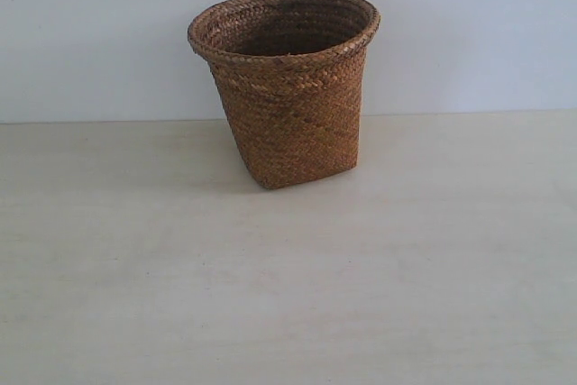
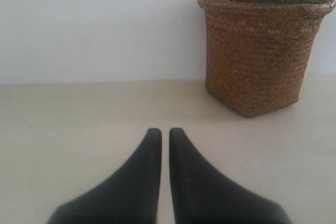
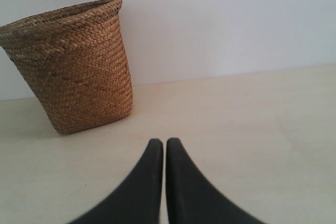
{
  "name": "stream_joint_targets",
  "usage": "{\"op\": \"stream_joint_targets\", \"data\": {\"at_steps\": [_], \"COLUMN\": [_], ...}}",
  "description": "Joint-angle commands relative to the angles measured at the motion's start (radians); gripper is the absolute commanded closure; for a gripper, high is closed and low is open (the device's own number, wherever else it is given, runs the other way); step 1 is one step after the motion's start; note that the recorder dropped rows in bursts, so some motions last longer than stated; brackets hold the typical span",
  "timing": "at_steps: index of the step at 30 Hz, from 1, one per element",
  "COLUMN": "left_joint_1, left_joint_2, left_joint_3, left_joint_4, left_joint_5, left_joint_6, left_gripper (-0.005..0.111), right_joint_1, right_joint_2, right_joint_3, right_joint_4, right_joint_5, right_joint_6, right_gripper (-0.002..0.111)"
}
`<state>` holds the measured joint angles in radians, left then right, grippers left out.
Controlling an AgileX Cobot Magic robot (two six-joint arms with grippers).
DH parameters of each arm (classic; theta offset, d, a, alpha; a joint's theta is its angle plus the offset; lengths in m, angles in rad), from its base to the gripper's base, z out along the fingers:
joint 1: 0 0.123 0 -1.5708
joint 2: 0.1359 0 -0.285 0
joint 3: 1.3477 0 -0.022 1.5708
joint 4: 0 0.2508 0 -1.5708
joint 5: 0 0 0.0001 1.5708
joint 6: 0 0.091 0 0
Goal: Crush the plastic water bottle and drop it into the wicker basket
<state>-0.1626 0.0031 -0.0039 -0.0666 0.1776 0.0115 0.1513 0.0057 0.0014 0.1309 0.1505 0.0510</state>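
The brown wicker basket stands upright at the back middle of the pale table, its flared rim open upward. It also shows in the left wrist view as the wicker basket and in the right wrist view as the wicker basket. My left gripper is shut with nothing between its black fingers, well short of the basket. My right gripper is likewise shut and empty, apart from the basket. No plastic water bottle shows in any view. Neither gripper appears in the exterior view.
The pale wooden table stretches in front of and to both sides of the basket. A plain light wall rises right behind the table's back edge.
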Motion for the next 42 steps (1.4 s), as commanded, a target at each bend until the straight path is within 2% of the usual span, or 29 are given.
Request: {"op": "stream_joint_targets", "data": {"at_steps": [1,5,34,38,42], "left_joint_1": [0.034,0.065,0.065,0.065,0.065], "left_joint_2": [-0.003,-0.003,-0.003,-0.003,-0.003], "left_joint_3": [0.004,0.004,0.004,0.004,0.004], "left_joint_4": [0.016,0.027,0.031,0.031,0.031], "left_joint_5": [0.039,0.117,0.117,0.117,0.117], "left_joint_6": [-0.031,-0.031,-0.027,-0.027,-0.027], "left_gripper": [0.102,0.102,0.102,0.102,0.102], "right_joint_1": [-0.003,-0.003,-0.003,-0.003,-0.058], "right_joint_2": [-0.006,-0.006,-0.006,-0.006,-0.006], "right_joint_3": [-0.001,-0.001,-0.001,-0.001,-0.001], "right_joint_4": [-0.001,-0.001,-0.001,-0.012,-0.012], "right_joint_5": [-0.012,-0.012,-0.013,-0.011,-0.003], "right_joint_6": [-0.004,-0.004,-0.004,-0.06,-0.09], "right_gripper": [0.108,0.108,0.108,0.108,0.108]}}
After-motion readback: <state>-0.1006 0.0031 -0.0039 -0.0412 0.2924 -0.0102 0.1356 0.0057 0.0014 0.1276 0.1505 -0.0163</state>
